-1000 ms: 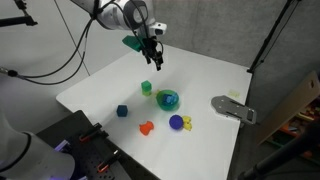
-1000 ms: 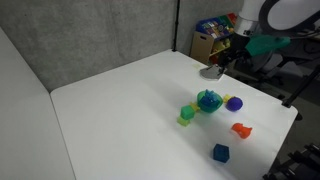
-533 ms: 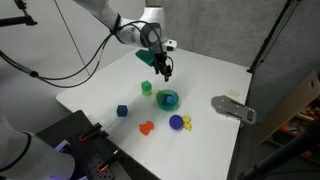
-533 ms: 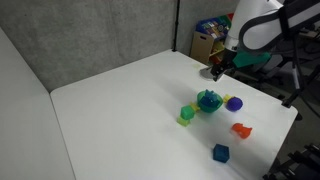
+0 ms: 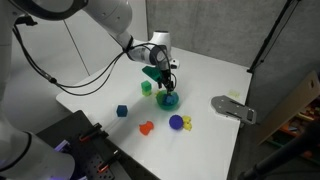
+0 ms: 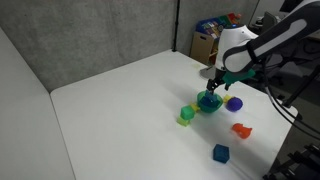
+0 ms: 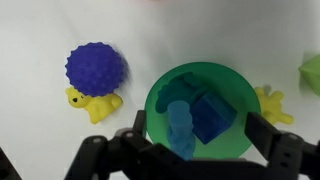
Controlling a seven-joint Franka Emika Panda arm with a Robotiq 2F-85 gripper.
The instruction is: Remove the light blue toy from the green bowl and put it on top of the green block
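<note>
The green bowl [image 7: 160, 93] fills the middle of the wrist view. The light blue toy [image 7: 180, 128] lies in it next to a darker blue cube [image 7: 212, 114]. My gripper [image 7: 198, 130] is open, with one finger on each side of the bowl. In both exterior views the gripper [image 5: 167, 87] [image 6: 213, 88] hangs just above the bowl [image 5: 168, 100] [image 6: 209, 103]. The green block [image 5: 147, 88] [image 6: 187, 111] stands on a lime-green block beside the bowl, and its edge shows in the wrist view [image 7: 312, 72].
A purple spiky ball [image 7: 96, 68] [image 5: 176, 122] sits beside a yellow piece [image 7: 95, 104] near the bowl. Another yellow piece [image 7: 270, 105] lies on the bowl's other side. A dark blue cube [image 5: 121, 111], an orange toy [image 5: 146, 127] and a grey object [image 5: 232, 108] lie further off.
The arm has moved a little sideways and come down. The gripper now hangs right above the bowl. The objects have not moved.
</note>
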